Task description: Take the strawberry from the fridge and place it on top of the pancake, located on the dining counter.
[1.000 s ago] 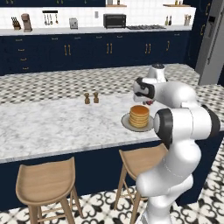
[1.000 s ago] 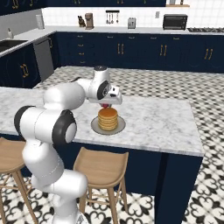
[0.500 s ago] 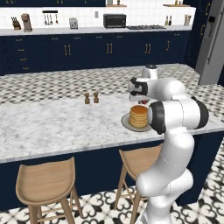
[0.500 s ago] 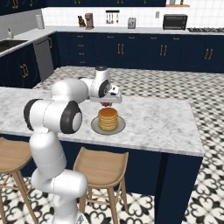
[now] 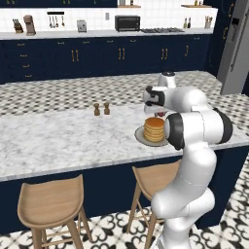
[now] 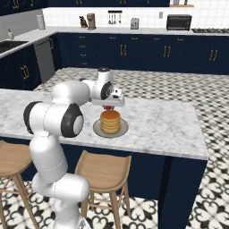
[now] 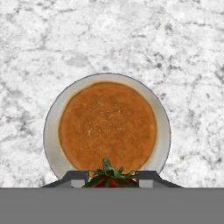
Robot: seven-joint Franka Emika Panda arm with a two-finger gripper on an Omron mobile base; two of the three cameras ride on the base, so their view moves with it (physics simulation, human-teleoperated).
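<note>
Above the marble surface (image 5: 58,141) of the dining counter, the robot's pincer (image 6: 108,106) hangs just over the back edge of the pancake stack (image 6: 110,121), clamped tight on the strawberry (image 7: 108,180). In the hand view the berry's red flesh and green leaves sit between the two dark finger tips (image 7: 75,178) at the bottom, with the golden-brown top pancake (image 7: 108,126) and the pale plate rim (image 7: 49,144) spread directly beyond them. From the right base view the strawberry (image 6: 108,107) shows as a small red spot under the hand, apart from the stack and slightly behind its centre. The left base view shows the plate (image 5: 140,137) near the front edge of the surface, partly hidden by the white arm, with the pancakes (image 5: 153,129) piled on it. Two small brown shakers (image 5: 101,109) stand together farther left on the marble, well apart from the plate. Squarish wooden stools (image 5: 50,203) stand in front of the navy base. The grey fridge (image 5: 235,44) stands at the far right, and a toaster oven (image 5: 127,23) rests on the rear worktop.
</note>
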